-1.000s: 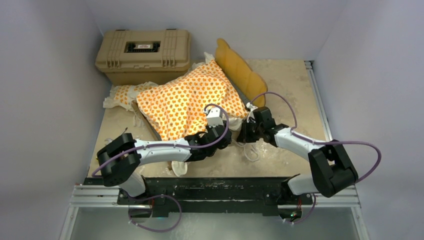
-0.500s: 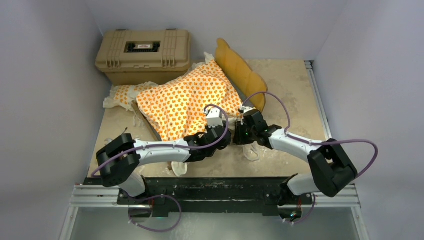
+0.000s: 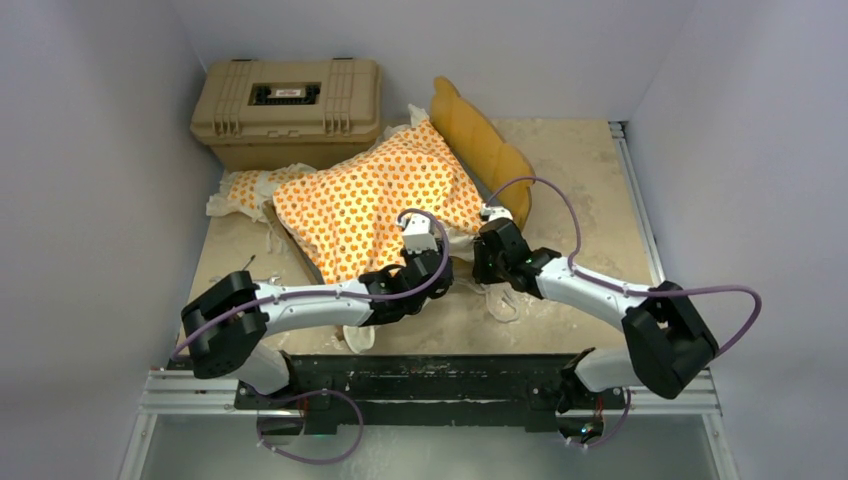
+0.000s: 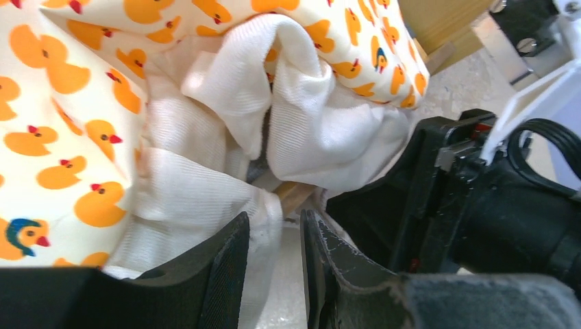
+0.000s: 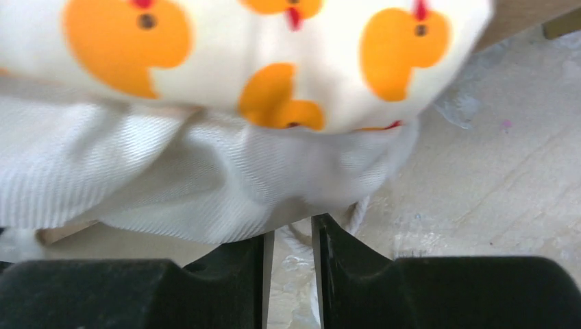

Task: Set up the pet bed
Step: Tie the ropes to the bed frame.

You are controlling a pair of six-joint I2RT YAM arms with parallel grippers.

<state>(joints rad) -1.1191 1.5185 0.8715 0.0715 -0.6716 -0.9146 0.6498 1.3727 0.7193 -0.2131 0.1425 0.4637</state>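
In the overhead view the mattress cushion (image 3: 375,200) lies rumpled across the centre of the frame, its far corner up against the scalloped headboard (image 3: 480,140) at upper centre; the small pillow (image 3: 245,187) sits at its left end, just below the tan hard case (image 3: 288,110) in the upper left; all of it rests on the pale table (image 3: 590,180). Both my arms reach in from the bottom edge and meet at the cushion's near right corner. On the left wrist view the left gripper (image 4: 275,260) fills the bottom centre, its jaws a little apart; the white ruffle (image 4: 315,116) hangs down to the tips and an edge of it dips into the gap, but I see bare table between the fingers. On the right wrist view the right gripper (image 5: 289,247) is at bottom centre, jaws narrowly apart, tips just under the ruffle; a thin white cord lies in the gap; I see nothing clamped.
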